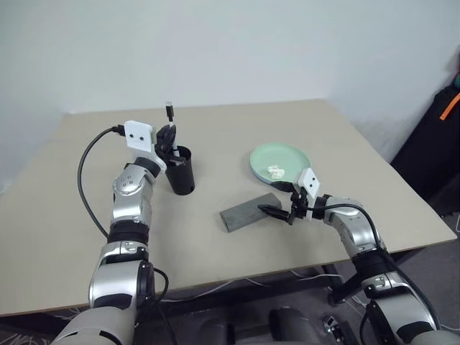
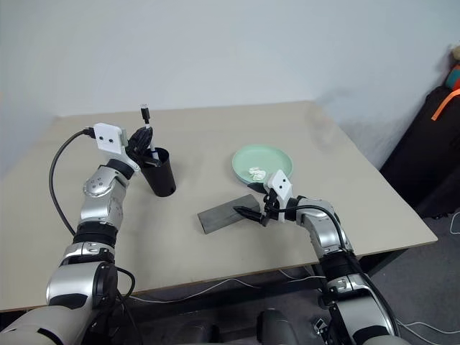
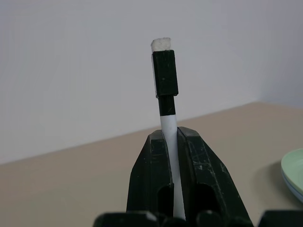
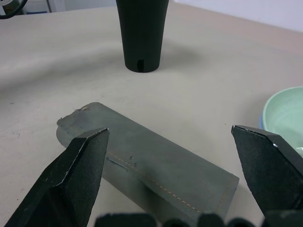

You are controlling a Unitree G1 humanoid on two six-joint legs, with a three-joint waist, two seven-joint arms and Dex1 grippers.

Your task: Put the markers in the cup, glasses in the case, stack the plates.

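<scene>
White-barrelled marker clenched in the left end effector above the black tapered cup, right end effector wide open; an off-centre release could bounce it off the rim.

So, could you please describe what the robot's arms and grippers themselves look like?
Both arms are built of silver-grey metallic segments joined by black joints. Each wrist carries a small white box with two dark dots, and a black cable loops from it back along the arm. The left gripper and right gripper each have two black fingers, wedge-shaped and tapering to the tips, with scuffed, matte surfaces.
</scene>
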